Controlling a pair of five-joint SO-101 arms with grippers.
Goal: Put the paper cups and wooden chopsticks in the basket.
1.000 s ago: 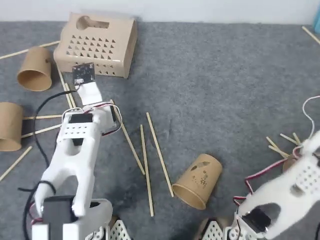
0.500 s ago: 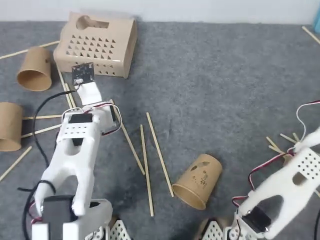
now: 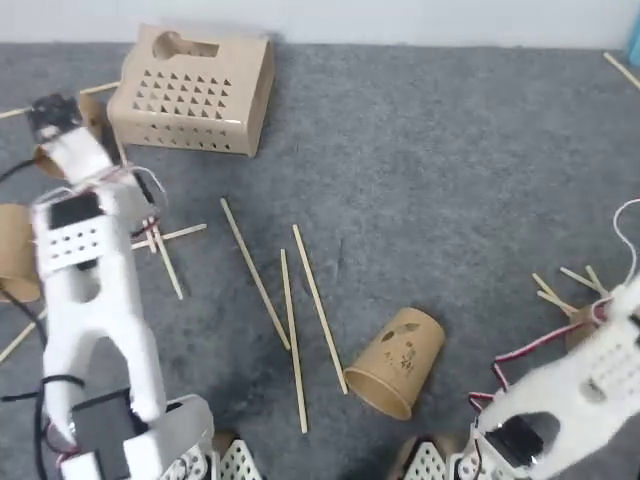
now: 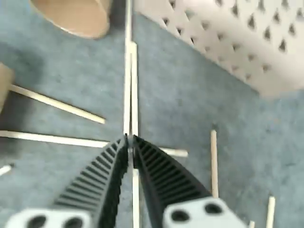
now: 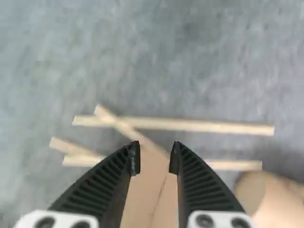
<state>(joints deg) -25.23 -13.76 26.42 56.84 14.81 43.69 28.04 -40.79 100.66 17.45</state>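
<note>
Jaws of the left gripper (image 4: pixel 129 140) are drawn together to a thin slit, tips almost meeting. They sit right over a pair of wooden chopsticks (image 4: pixel 134 90) lying side by side on the grey carpet (image 4: pixel 213 118). 1 pale stick shows through the slit, and I cannot tell whether it is pinched. Single chopsticks (image 4: pixel 57 105) lie crosswise near the tips. Beyond the pair lies a toppled paper cup (image 4: pixel 71 14), and off to one side is the perforated wall of the beige plastic basket (image 4: pixel 228 42).

The right gripper (image 5: pixel 154 153) is part open above a brown paper cup (image 5: pixel 147 194), whose seamed wall shows in the gap between the jaws. Just past the tips, crossed chopsticks (image 5: pixel 190 126) lie on the carpet.

In the high view the basket stands at the far left, close to the wall, with its perforated side facing the camera. 3 long chopsticks (image 3: pixel 290 340) lie near each other in the middle, just beside a printed paper cup (image 3: pixel 398 360) on its side. 1 edge cup (image 3: pixel 15 255) lies at the left border. The carpet covers the whole work surface and meets a pale wall (image 3: pixel 400 18) along the far edge.
</note>
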